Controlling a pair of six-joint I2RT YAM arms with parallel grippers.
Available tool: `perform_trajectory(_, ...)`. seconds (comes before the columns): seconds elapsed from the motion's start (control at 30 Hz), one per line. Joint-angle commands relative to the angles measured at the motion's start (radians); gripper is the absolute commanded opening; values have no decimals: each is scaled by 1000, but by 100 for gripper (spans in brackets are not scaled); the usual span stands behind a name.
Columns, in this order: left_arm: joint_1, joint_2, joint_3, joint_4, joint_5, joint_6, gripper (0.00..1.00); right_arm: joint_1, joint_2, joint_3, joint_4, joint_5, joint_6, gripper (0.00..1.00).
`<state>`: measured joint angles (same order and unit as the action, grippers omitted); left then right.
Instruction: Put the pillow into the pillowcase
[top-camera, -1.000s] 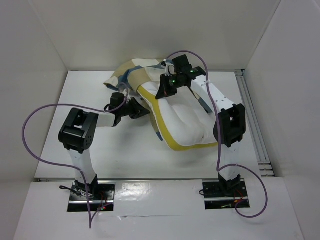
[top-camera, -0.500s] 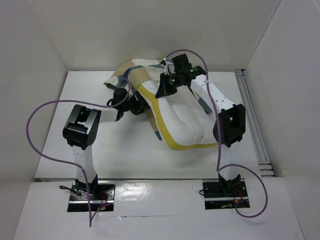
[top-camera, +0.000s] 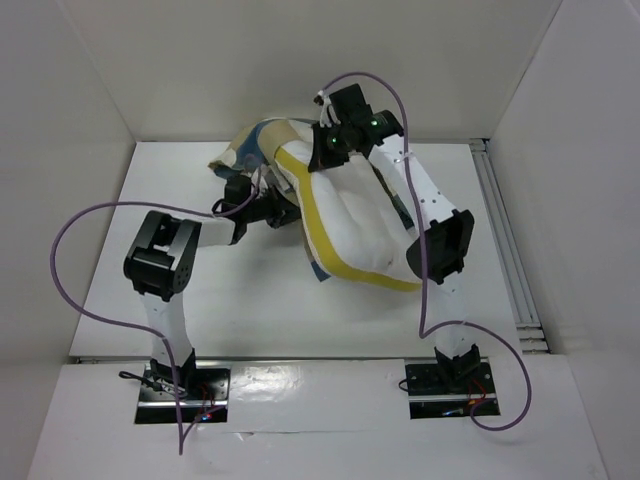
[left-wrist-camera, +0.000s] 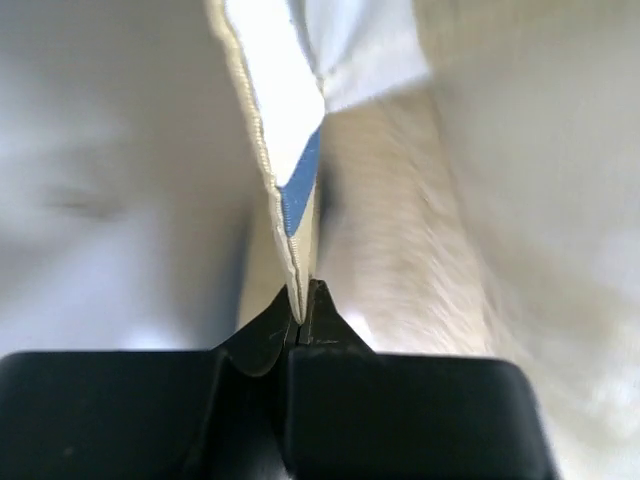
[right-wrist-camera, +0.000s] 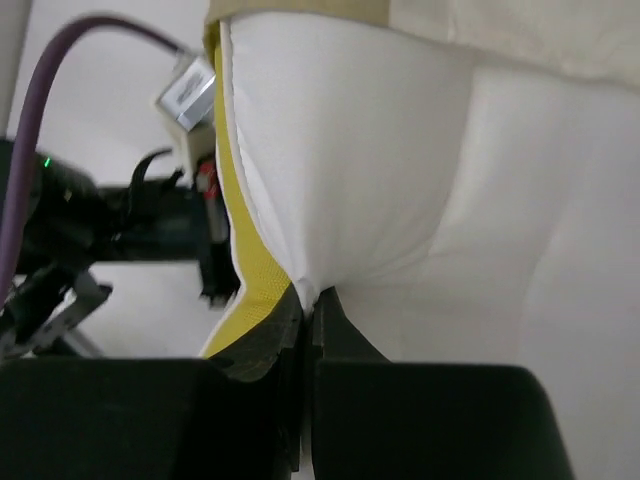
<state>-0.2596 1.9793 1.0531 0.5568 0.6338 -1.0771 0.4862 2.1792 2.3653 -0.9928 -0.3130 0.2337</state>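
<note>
Top external view shows the pillow (top-camera: 358, 225) lying across the middle of the tabletop (top-camera: 150, 190), its long body running from about 12 o'clock down to 5 o'clock, most of it bare and outside the cover. The pillowcase (top-camera: 252, 143) is bunched at the pillow's 11 o'clock end, toward the far wall, and only that far end of the pillow seems to reach into or under it. I cannot tell how deep it goes. The left gripper (left-wrist-camera: 303, 305) sits at the pillow's 9 o'clock side, clenched on a thin seamed hem of the checked cloth, with a blue patch showing just above the tips. The right gripper (right-wrist-camera: 312, 305) is up at 12 o'clock, pinched tight on a fold of the white cushion right beside its yellow piping (right-wrist-camera: 235, 270). To my eye this is the stuffing step, early on: one arm holds the mouth of the cover while the other feeds the cushion in. The next move, I'd judge, calls for the left arm to hold the hem taut and open toward 9 o'clock while the right pushes its pinched corner further toward 11 o'clock. The soft filling may bunch at the opening and catch there.
</note>
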Motion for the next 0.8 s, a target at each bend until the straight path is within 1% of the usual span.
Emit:
perform_trajectory(0.0, 29, -135, 73, 135, 236, -79, 0, -1, 21, 308, -33, 193, -17, 0)
perform_trajectory(0.03, 40, -189, 84, 135, 263, -92, 0, -1, -7, 281, -12, 218, -17, 0)
perform_trajectory(0.07, 40, -215, 93, 126, 309, -101, 0, 14, -37, 212, 62, 235, -17, 0)
perform_trajectory(0.1, 49, -241, 93, 126, 328, -112, 0, 25, -65, 131, 103, 248, -17, 0)
perform_trajectory(0.13, 49, -290, 93, 126, 345, -121, 0, 44, -81, 14, 129, 249, -17, 0)
perform_trajectory(0.2, 60, -336, 41, 146, 397, -156, 0, 66, -38, -21, 128, 258, -17, 0)
perform_trajectory(0.27, 71, -400, -8, 158, 432, -165, 0, 84, 43, -21, 108, 308, -17, 0)
perform_trajectory(0.3, 83, -424, -69, 175, 441, -178, 0, 101, 63, -21, 108, 324, -17, 0)
perform_trajectory(0.37, 97, -468, -132, 187, 454, -190, 0, 113, 100, -61, 137, 325, -17, 0)
perform_trajectory(0.43, 111, -537, -206, 187, 465, -190, 0, 127, 122, -72, 175, 325, -8, 0)
perform_trajectory(0.5, 141, -585, -235, 117, 474, -166, 0, 127, 166, -42, 175, 339, 2, 0)
perform_trajectory(0.53, 151, -606, -245, 88, 484, -134, 0, 137, 183, -19, 175, 356, 3, 0)
perform_trajectory(0.6, 163, -658, -245, -4, 494, -98, 0, 137, 224, 81, 162, 411, 13, 0)
perform_trajectory(0.67, 177, -668, -229, -26, 494, -69, 0, 126, 225, 165, 140, 490, 35, 0)
perform_trajectory(0.7, 177, -668, -216, -50, 494, -69, 0, 102, 185, 166, 140, 511, 44, 0)
perform_trajectory(0.77, 177, -653, -179, -67, 494, -53, 0, 101, 113, 155, 204, 573, 44, 0)
